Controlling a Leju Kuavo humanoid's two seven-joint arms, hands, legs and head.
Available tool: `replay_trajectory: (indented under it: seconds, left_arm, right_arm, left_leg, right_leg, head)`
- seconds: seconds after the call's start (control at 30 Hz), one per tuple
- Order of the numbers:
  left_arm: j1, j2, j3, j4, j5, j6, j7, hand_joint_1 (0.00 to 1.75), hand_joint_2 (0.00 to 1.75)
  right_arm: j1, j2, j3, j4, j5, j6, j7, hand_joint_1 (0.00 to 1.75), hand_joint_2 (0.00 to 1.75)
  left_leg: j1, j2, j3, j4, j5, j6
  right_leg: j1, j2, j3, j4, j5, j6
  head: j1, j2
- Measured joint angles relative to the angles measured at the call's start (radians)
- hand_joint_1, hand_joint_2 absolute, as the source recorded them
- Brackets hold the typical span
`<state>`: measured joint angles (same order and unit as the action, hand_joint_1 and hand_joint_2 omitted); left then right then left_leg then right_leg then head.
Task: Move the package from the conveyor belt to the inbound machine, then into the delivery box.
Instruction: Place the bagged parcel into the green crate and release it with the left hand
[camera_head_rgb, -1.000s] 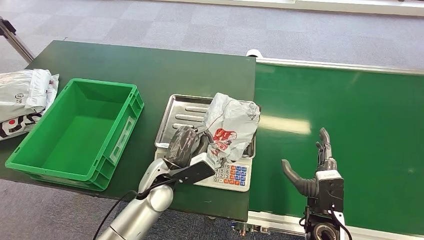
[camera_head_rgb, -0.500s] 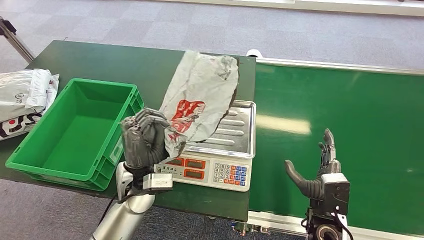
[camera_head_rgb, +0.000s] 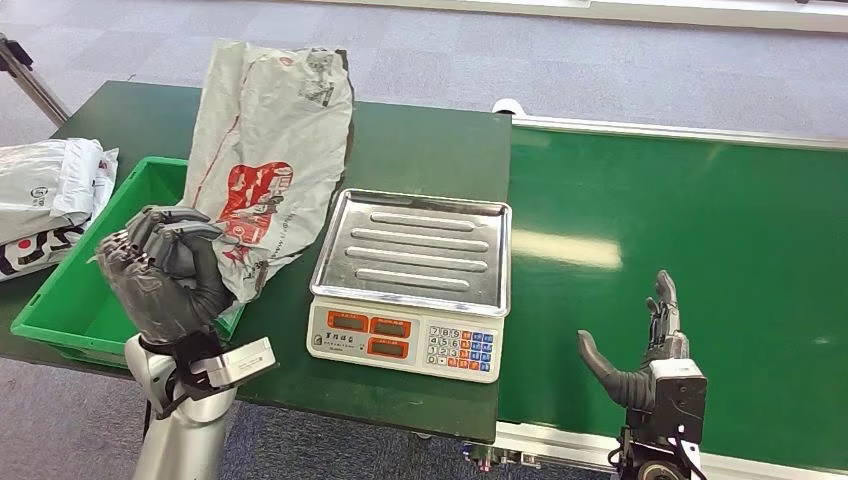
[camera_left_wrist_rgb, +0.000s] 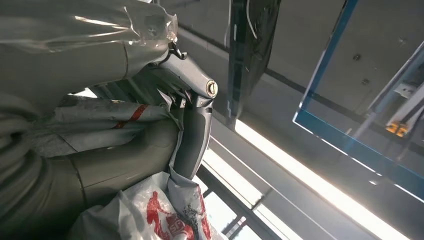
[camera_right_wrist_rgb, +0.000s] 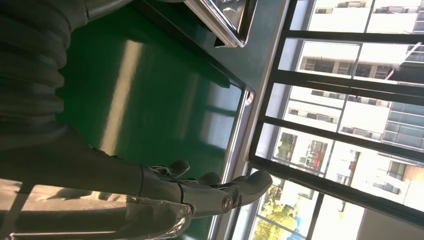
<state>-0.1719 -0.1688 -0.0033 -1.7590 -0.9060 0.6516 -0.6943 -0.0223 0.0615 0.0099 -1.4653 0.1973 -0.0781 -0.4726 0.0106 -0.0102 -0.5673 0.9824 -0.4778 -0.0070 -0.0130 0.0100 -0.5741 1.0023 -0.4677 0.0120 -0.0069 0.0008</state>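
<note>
R hand is near the front edge of the conveyor belt, right of the scale, fingers wide apart, holding nothing. L hand is left of the scale, gripping the package, held up over the green box. More bags lie left of the box.

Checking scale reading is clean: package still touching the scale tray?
Apart. Head view: package hangs from the left robot hand over the green bin, table showing between it and the scale tray.
</note>
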Motion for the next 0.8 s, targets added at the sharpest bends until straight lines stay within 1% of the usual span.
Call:
replay_trajectory:
  seconds: [0.2, 0.3, 0.33, 0.4, 0.47, 0.57, 0.67, 0.8]
  left_arm:
    - [0.035, -0.017, 0.129, 0.000, -0.032, 0.000, 0.000, 1.75, 1.75]
    - [0.048, -0.019, 0.179, 0.016, -0.051, 0.000, 0.010, 1.75, 1.75]
    - [0.051, -0.019, 0.194, 0.027, -0.066, 0.000, 0.032, 1.75, 1.75]
    - [0.061, -0.012, 0.215, 0.058, -0.091, 0.000, 0.122, 1.75, 1.75]
    - [0.076, 0.005, 0.223, 0.094, -0.096, 0.000, 0.225, 1.75, 1.75]
    - [0.093, 0.034, 0.224, 0.139, -0.104, 0.000, 0.324, 1.75, 1.75]
    - [0.097, 0.054, 0.222, 0.168, -0.125, -0.002, 0.365, 1.75, 1.75]
    - [0.099, 0.068, 0.219, 0.191, -0.131, -0.005, 0.384, 1.75, 1.75]
  right_arm:
    - [0.004, 0.000, 0.000, -0.005, 0.010, -0.003, 0.002, 0.00, 1.75]
    - [0.008, 0.000, 0.000, -0.010, 0.013, -0.003, 0.002, 0.00, 1.75]
    - [0.010, 0.000, 0.000, -0.013, 0.015, -0.003, 0.002, 0.00, 1.75]
    - [0.017, 0.001, 0.000, -0.022, 0.022, -0.004, 0.005, 0.00, 1.75]
    - [0.026, 0.002, -0.001, -0.031, 0.029, -0.005, 0.009, 0.00, 1.75]
    - [0.033, 0.004, -0.007, -0.044, 0.037, -0.006, 0.016, 0.00, 1.75]
    - [0.035, 0.006, -0.013, -0.052, 0.039, -0.006, 0.021, 0.00, 1.75]
    - [0.038, 0.008, -0.019, -0.059, 0.041, -0.006, 0.022, 0.00, 1.75]
  left_leg:
    - [0.000, 0.000, 0.000, 0.000, 0.000, 0.000]
    - [0.000, 0.000, 0.000, 0.000, 0.000, 0.000]
    - [0.000, 0.000, 0.000, 0.000, 0.000, 0.000]
    - [0.000, 0.001, 0.000, 0.000, 0.000, 0.000]
    - [0.000, 0.001, 0.000, 0.000, 0.000, 0.000]
    - [0.000, 0.001, 0.000, 0.000, 0.000, 0.000]
    - [0.000, 0.001, 0.000, 0.000, 0.000, 0.000]
    - [0.000, 0.001, 0.000, 0.000, 0.000, 0.000]
  right_leg:
    - [0.000, 0.000, 0.000, 0.000, 0.000, 0.000]
    - [0.000, 0.000, 0.000, 0.000, 0.000, 0.000]
    - [0.000, 0.000, 0.000, 0.000, 0.000, 0.000]
    - [0.000, 0.000, 0.000, 0.000, 0.000, 0.000]
    - [0.000, 0.000, 0.000, 0.000, 0.000, 0.000]
    - [0.000, 0.000, -0.001, 0.000, 0.000, 0.000]
    - [0.000, 0.000, 0.000, 0.000, 0.000, 0.000]
    - [0.000, 0.000, 0.000, 0.000, 0.000, 0.000]
  head:
    - [0.000, 0.000]
    - [0.000, 0.000]
    - [0.000, 0.000]
    - [0.000, 0.000]
    - [0.000, 0.000]
    - [0.000, 0.000]
    - [0.000, 0.000]
    - [0.000, 0.000]
